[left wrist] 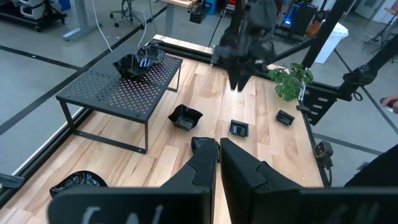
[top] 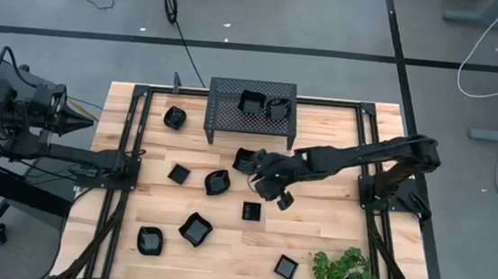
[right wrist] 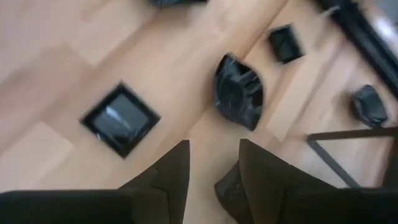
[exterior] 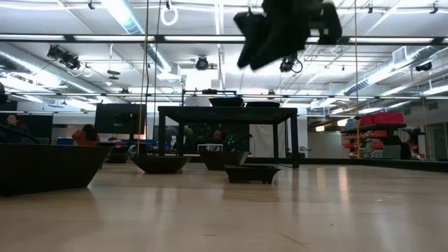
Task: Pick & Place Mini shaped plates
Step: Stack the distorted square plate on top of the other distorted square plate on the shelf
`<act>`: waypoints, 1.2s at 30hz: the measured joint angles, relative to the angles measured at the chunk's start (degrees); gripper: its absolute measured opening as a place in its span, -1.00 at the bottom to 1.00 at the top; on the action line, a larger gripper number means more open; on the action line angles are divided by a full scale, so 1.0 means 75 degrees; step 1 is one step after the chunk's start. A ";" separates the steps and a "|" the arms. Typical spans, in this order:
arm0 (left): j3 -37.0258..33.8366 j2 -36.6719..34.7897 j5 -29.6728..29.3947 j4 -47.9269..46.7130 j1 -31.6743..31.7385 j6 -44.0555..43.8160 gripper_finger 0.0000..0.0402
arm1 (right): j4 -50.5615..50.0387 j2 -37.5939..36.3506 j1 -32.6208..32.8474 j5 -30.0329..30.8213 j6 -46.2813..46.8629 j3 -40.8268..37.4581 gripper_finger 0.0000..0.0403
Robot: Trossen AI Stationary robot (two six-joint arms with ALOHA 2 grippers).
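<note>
From above, the right gripper [top: 282,197] hangs over the middle of the pale wooden table [top: 323,227], its fingers parted and nothing between them. A small glossy black square plate [top: 252,212] lies just beside it toward the near edge, a rounded wavy-edged black plate [top: 217,183] a little further to its left, and another dark plate [top: 245,160] close on its far side. Two more black plates [top: 264,106] sit on the black perforated-metal stand [top: 226,110] beyond it. The left gripper [top: 77,121] waits off the table's left edge, closed and empty.

At table height, the right gripper [exterior: 257,52] hangs well above the board; a shallow square dish [exterior: 251,173] rests below it, with the stand [exterior: 227,112] behind.

The left wrist camera shows its own fingers [left wrist: 202,163] pressed together, and the right gripper [left wrist: 239,74] farther off above the square plate [left wrist: 239,129].

The right wrist camera shows its fingers [right wrist: 177,165] apart, the square plate [right wrist: 120,119] and wavy plate [right wrist: 239,91] lying on wood beyond them, untouched.
</note>
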 joint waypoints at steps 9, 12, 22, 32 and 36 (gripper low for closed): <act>0.0000 0.0000 -0.0001 0.0001 0.0000 0.0000 -0.87 | -0.0009 0.1141 -0.0331 0.1129 -0.2364 0.0000 -0.31; 0.0000 0.0000 0.0001 0.0001 0.0000 0.0000 -0.87 | 0.0030 0.1298 -0.0539 0.1248 -0.2696 0.0000 -0.31; -0.0003 0.0000 0.0001 0.0001 -0.0003 0.0000 -0.87 | 0.0045 0.1589 -0.1039 0.1233 -0.2787 -0.0003 -0.31; -0.0003 0.0000 0.0000 0.0000 -0.0001 0.0000 -0.87 | 0.0119 0.1859 -0.1022 0.0957 -0.3199 -0.0005 -0.31; -0.0003 0.0000 0.0001 0.0001 -0.0003 0.0000 -0.87 | 0.0315 0.2131 -0.1026 0.0977 -0.3246 -0.0006 -0.31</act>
